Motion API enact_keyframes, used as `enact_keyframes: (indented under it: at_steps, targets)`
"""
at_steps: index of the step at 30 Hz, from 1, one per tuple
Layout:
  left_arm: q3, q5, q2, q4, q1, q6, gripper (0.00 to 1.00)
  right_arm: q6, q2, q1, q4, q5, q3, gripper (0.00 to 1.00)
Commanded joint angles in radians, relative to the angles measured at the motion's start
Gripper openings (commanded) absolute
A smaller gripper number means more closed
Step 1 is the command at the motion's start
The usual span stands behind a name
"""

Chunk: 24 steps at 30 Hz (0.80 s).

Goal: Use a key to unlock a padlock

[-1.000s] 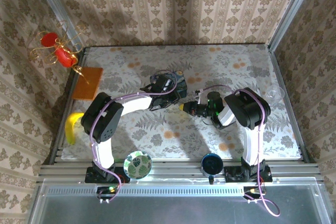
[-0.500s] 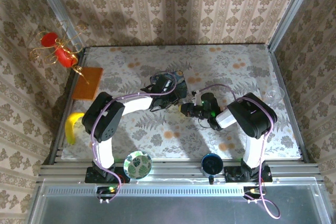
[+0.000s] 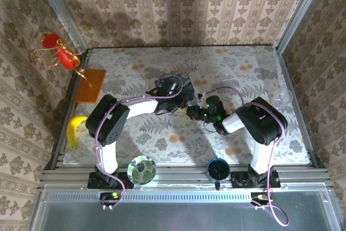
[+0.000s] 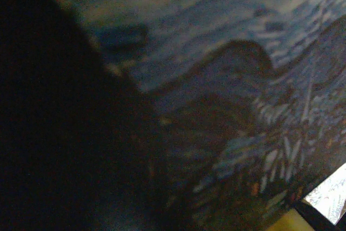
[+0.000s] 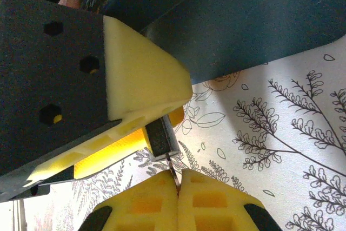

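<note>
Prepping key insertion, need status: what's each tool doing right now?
Left tool: closed, holding the padlock.
Right tool: closed, pinching the key.

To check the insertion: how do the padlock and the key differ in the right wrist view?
The padlock is a blocky grey body; the key is a thin dark sliver. The padlock sits beside a yellow finger of the left gripper; the key is pinched in the right gripper's shut jaws. Both are small, apparently meeting at the key's tip.
</note>
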Motion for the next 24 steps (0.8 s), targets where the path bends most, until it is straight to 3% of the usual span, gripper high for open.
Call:
enact_keyframes:
  at_steps: [1, 7, 10, 15, 24]
  targets:
    - [-0.012, 0.19, 0.019, -0.051, -0.072, 0.002, 0.0, -0.001, -0.057, -0.008, 0.138, 0.028, 0.097, 0.05]
    - [-0.019, 0.174, 0.016, -0.029, -0.062, -0.004, 0.0, -0.028, -0.087, -0.008, 0.07, 0.027, 0.074, 0.3]
    - [-0.024, 0.16, 0.011, -0.024, -0.054, -0.007, 0.0, -0.041, -0.104, -0.009, 0.04, 0.033, 0.046, 0.37]
    - [-0.028, 0.135, 0.003, -0.027, -0.047, 0.0, 0.0, -0.044, -0.13, -0.013, 0.029, 0.041, -0.008, 0.44]
    - [-0.045, 0.116, 0.011, 0.002, -0.035, -0.008, 0.0, -0.042, -0.206, -0.016, -0.042, 0.022, -0.059, 0.45]
